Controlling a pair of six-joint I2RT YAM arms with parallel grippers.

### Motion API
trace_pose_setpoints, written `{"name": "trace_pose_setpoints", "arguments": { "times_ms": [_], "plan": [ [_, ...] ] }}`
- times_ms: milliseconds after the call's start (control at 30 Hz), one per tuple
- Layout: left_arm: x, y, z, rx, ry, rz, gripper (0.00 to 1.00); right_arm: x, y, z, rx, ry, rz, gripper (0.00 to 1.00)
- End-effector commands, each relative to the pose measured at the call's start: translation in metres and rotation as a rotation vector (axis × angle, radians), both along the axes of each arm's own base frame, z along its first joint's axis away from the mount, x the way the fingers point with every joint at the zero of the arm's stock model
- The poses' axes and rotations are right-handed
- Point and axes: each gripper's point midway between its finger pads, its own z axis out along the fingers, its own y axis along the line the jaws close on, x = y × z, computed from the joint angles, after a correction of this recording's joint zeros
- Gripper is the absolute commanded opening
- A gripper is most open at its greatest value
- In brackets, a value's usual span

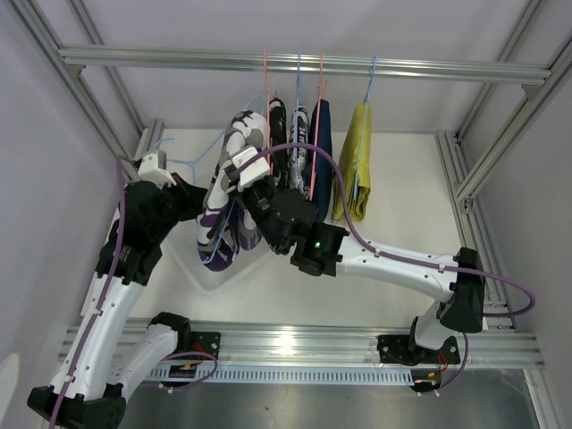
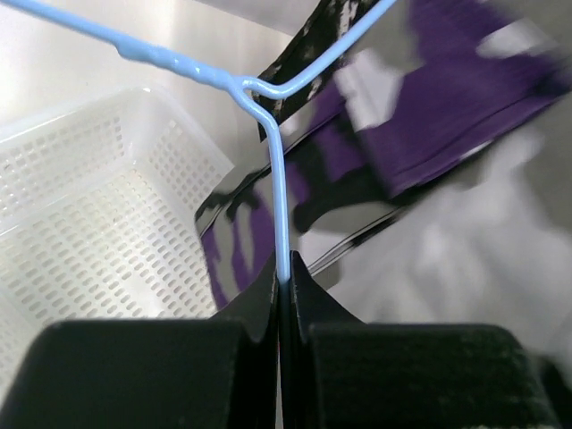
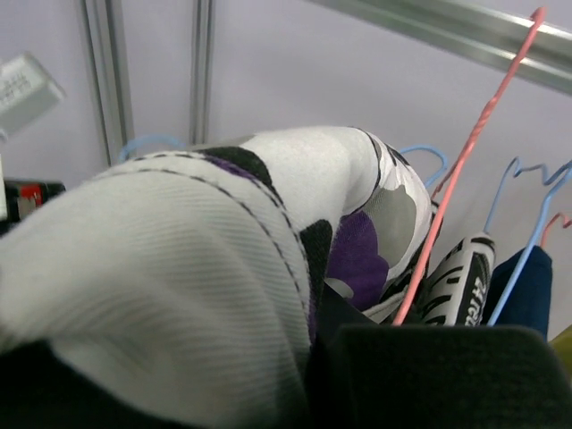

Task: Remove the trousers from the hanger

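Below rail (image 1: 295, 63), left claw (image 2: 284, 279) clamping blue hanger (image 2: 277, 179), right claw (image 1: 254, 190) pinching patterned trousers (image 3: 206, 241)

Left gripper (image 2: 283, 284): black jaws filled the bottom edge, pinched tight on a thin wire with no gap showing.
Hanger (image 2: 279, 179): light blue wire rose straight up from the jaws to a bend near the top. From there, a twisted stretch ran off to the upper left and a plain stretch ran off to the upper right.
Trousers (image 2: 447, 116): purple, white and black patterned cloth, blurred, filled the right side behind the wire and reached down beside the jaws.
Basket (image 2: 80, 170): white plastic with perforated walls and floor sat on the left, just beside the cloth.
Table (image 2: 107, 54): a pale surface showed above the basket.
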Motion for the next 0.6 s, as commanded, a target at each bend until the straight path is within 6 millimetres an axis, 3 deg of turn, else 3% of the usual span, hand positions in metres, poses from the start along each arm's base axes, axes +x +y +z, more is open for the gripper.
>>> {"name": "trace_pose_setpoints", "arguments": {
  "times_ms": [0,300,567],
  "plan": [
    [0.002,-0.003,0.005,0.018,0.003,-0.023,0.01,-0.015,-0.059,0.146,0.412,-0.136,0.022,0.0],
    [0.005,-0.005,-0.01,0.089,0.065,-0.004,0.01,-0.017,-0.073,0.177,0.426,-0.132,0.029,0.0],
    [0.006,-0.007,-0.018,0.16,0.094,0.011,0.0,-0.021,-0.083,0.194,0.44,-0.131,0.033,0.0]
  ]
}}
